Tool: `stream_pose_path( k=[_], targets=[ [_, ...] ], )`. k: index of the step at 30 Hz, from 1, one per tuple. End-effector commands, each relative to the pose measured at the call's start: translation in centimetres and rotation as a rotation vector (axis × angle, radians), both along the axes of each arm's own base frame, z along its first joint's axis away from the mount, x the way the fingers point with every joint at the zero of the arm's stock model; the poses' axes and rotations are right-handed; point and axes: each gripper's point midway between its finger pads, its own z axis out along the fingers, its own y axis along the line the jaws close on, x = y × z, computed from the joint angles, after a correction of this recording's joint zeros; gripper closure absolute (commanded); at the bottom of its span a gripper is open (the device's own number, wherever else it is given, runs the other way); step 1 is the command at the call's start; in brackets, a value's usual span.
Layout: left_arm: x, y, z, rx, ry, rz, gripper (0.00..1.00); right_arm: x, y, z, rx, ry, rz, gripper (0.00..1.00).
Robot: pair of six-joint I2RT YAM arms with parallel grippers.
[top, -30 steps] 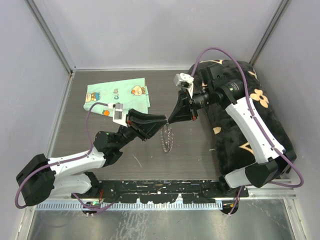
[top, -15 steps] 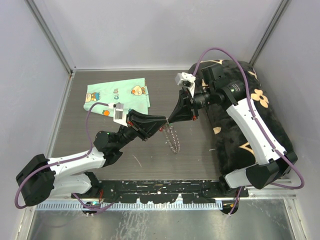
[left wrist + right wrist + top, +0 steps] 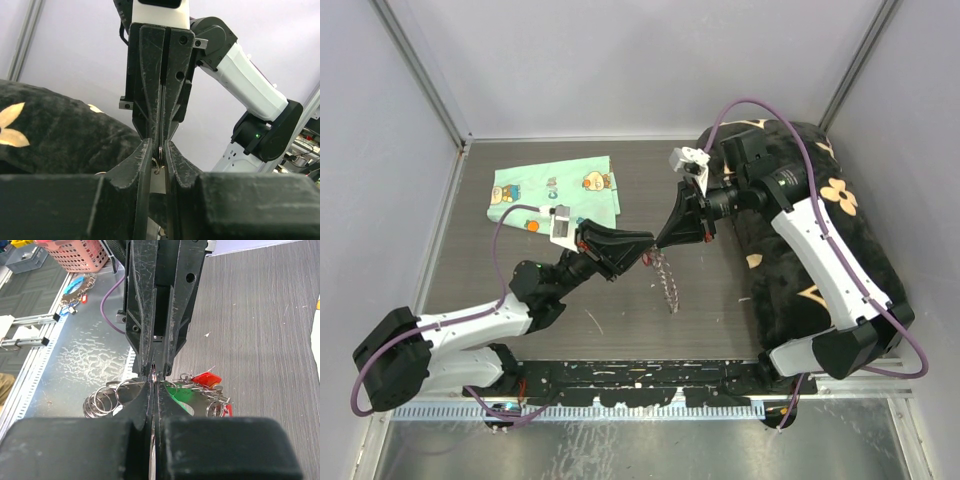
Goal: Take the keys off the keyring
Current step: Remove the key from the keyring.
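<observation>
The keyring (image 3: 665, 280) hangs in mid-air over the table's middle as a thin silver loop fringed with small rings and keys. My left gripper (image 3: 647, 246) and right gripper (image 3: 661, 243) meet tip to tip just above it. In the right wrist view my right gripper (image 3: 154, 385) is shut tight on the ring's thin wire. A green key (image 3: 200, 401), a red key (image 3: 206, 379) and small silver rings (image 3: 102, 400) dangle beside it. In the left wrist view my left gripper (image 3: 159, 148) is slightly open around a small metal piece, facing the right gripper (image 3: 163, 136).
A mint-green cartoon-print cloth (image 3: 555, 192) lies at the back left. A black cushion with gold flowers (image 3: 820, 240) fills the right side under the right arm. Grey walls enclose the table; a metal rail (image 3: 640, 385) runs along the near edge.
The hanging bunch has swung from lower left to the right under the grippers. Both grippers have stayed almost still, tips together.
</observation>
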Motion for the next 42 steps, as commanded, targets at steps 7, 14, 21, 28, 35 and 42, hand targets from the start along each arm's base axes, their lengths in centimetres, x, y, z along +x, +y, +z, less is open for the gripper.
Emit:
stream_pose_path(
  k=[7, 14, 21, 28, 35, 42],
  targets=[
    [0.3, 0.3, 2.2, -0.049, -0.027, 0.021, 0.81, -1.6, -0.3, 2.8, 0.088, -0.064, 0.042, 0.99],
    [0.3, 0.0, 2.6, -0.055, -0.031, 0.008, 0.87, -1.7, -0.3, 2.7, 0.092, -0.057, 0.045, 0.99],
    [0.1, 0.5, 3.1, -0.082, -0.047, 0.014, 1.0, -1.7, -0.3, 2.7, 0.093, -0.052, 0.042, 0.99],
    [-0.2, 1.3, 4.3, -0.14, -0.048, 0.015, 1.0, -1.8, -0.2, 2.4, 0.106, -0.026, 0.039, 0.86],
    [-0.5, 1.6, 5.1, -0.158, -0.059, 0.006, 1.0, -1.8, -0.1, 2.2, 0.111, -0.004, 0.039, 0.7],
    [-0.6, 2.0, 5.6, -0.194, -0.064, 0.011, 1.0, -2.0, -0.1, 2.0, 0.125, 0.003, 0.032, 0.53]
  ],
)
